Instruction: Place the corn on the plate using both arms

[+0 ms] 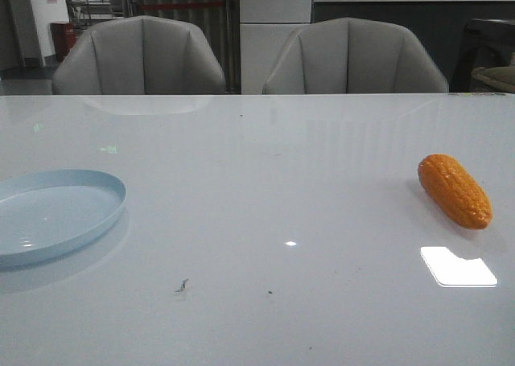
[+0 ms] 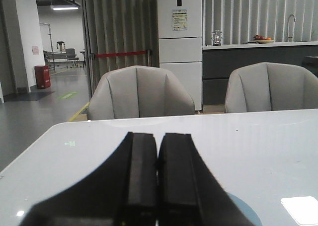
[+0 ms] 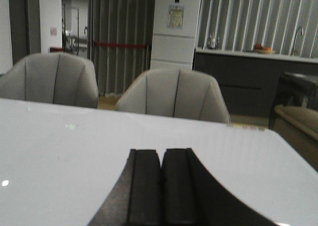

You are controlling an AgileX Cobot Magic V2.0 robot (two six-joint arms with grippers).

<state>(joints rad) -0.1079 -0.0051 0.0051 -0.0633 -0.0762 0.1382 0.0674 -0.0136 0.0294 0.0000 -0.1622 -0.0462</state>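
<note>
On white table (image 1: 257, 181), toy corn cob (image 1: 455, 191) lay far right; pale blue plate (image 1: 56, 213) far left, well apart. Left gripper (image 2: 157, 186), right gripper (image 3: 162, 191): pincers pressed together, empty. Risk, to my eye: glossy rounded cob rolling or slipping during pinch or arm-to-arm handover.

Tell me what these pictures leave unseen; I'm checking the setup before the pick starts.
- Plate: front view's left edge cuts it off; in the left wrist view the shut left gripper hides most of it.
- Corn: front view only; its underside is hidden.
- Right gripper: shut; neither arm appears in the front view.
</note>
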